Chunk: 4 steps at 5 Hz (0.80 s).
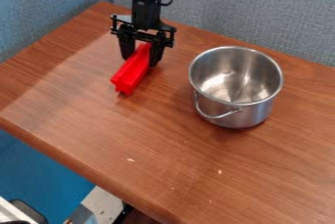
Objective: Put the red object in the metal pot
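Note:
The red object (pixel 129 74) is a long bright red bar lying on the wooden table, left of centre, with its far end pointing up and right. My black gripper (pixel 143 60) comes straight down from above and is shut on that far end, with a finger on each side. The bar's near end still seems to rest on the wood. The metal pot (pixel 244 111) stands upright and empty to the right, a short gap from the bar, its thin wire handle (pixel 220 119) hanging at the front.
The brown table (pixel 118 140) ends at a front edge running diagonally from lower left to bottom centre, with blue floor below. A blue wall stands close behind the arm.

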Tool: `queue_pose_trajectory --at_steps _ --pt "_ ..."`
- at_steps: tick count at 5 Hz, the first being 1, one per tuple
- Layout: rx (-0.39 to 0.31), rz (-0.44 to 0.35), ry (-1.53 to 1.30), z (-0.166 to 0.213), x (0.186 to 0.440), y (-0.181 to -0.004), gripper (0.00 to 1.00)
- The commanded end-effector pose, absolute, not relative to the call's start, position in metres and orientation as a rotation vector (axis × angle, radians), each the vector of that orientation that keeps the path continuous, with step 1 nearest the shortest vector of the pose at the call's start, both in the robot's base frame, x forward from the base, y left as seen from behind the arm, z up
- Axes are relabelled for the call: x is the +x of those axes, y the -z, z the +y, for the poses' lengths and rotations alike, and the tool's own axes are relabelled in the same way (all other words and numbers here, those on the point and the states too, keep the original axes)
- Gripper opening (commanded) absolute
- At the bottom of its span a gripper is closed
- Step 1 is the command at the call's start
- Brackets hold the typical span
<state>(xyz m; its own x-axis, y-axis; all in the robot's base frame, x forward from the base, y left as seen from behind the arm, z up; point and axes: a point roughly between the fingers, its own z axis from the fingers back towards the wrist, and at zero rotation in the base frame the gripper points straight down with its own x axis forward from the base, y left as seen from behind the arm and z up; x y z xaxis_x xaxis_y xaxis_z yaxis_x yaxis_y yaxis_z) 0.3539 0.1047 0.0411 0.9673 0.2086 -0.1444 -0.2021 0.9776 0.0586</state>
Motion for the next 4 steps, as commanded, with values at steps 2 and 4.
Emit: queue_pose_trajectory --at_steps 2,4 --pt "0.059 0.048 -0.208 0.1023 0.3594 -0.0815 0.0" --pt "0.055 0.049 -0.212 0.1015 0.3585 -0.0824 0.0"
